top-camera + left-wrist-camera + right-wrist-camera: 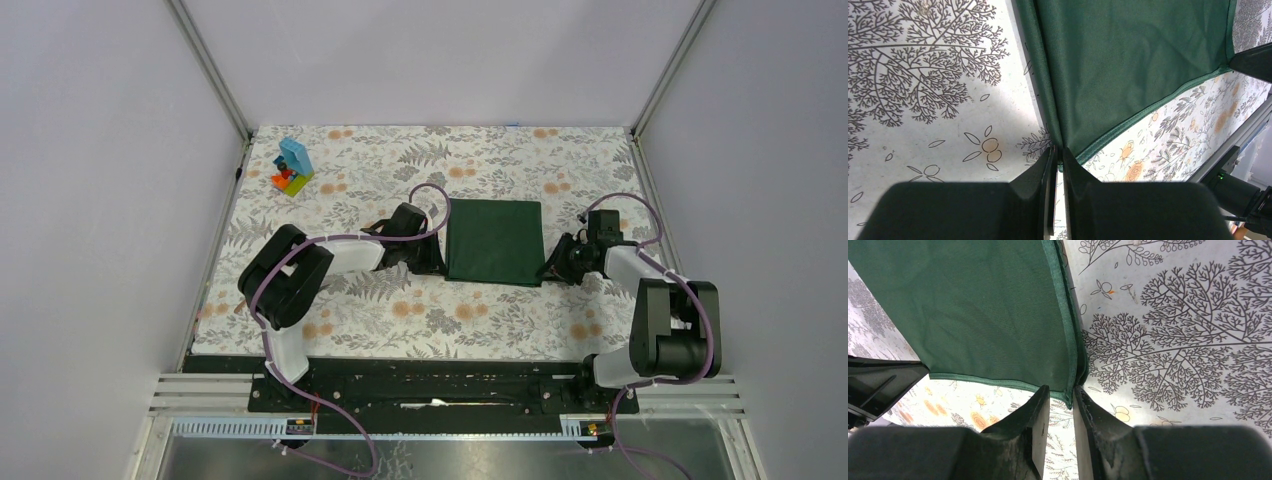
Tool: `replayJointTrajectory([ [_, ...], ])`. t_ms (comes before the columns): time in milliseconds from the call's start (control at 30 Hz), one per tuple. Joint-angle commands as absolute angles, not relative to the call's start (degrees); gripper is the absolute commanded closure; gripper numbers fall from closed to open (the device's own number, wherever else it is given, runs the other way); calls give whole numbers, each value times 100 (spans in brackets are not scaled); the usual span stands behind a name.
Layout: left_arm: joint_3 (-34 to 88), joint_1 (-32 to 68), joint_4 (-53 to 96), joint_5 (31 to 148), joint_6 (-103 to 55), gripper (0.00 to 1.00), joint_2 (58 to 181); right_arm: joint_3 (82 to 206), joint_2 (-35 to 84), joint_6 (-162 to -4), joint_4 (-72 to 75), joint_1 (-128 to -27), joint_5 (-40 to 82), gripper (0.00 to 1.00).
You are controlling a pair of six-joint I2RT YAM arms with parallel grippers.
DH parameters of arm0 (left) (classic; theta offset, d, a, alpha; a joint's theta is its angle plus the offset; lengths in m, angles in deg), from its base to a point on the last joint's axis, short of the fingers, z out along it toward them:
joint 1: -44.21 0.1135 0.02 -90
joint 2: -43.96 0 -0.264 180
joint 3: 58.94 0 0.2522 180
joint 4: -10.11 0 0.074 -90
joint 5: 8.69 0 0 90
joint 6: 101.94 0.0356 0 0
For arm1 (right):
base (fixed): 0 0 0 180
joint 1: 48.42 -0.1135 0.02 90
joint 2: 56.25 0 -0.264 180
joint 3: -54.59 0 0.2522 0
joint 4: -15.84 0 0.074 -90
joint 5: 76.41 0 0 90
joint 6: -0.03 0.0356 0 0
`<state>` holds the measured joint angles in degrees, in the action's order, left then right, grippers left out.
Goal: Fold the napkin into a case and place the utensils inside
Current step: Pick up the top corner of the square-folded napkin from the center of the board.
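The dark green napkin lies as a folded, near-square pad on the floral table covering, between the two arms. My left gripper is at its near left corner. In the left wrist view the jaws are closed to a thin slit with the napkin corner pinched at their tips. My right gripper is at the near right corner. In the right wrist view its tips stand open around the hemmed corner of the napkin, with a narrow gap behind. The utensils are out of view.
A colourful toy block stack stands at the far left of the table. The cage posts and walls close in the table's sides. The right gripper's black body shows past the napkin's far corner in the left wrist view.
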<state>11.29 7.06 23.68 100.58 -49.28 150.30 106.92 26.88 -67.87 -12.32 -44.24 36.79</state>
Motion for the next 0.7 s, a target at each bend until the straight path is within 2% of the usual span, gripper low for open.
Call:
replayJointTrajectory([
  [0, 922, 685, 2781, 9914, -4806, 86, 15044, 10833, 2340, -6870, -1370, -4403, 3656, 69],
  [400, 912, 685, 2782, 9991, -4813, 86, 14995, 10787, 2615, -6840, -1199, -4403, 3742, 73],
  [533, 914, 685, 2782, 10101, -4864, 76, 14819, 10773, 2686, -6835, -1179, -4403, 3736, 79],
  [667, 933, 685, 2826, 10108, -4925, 62, 14591, 10742, 2706, -6839, -1164, -4403, 3732, 93],
])
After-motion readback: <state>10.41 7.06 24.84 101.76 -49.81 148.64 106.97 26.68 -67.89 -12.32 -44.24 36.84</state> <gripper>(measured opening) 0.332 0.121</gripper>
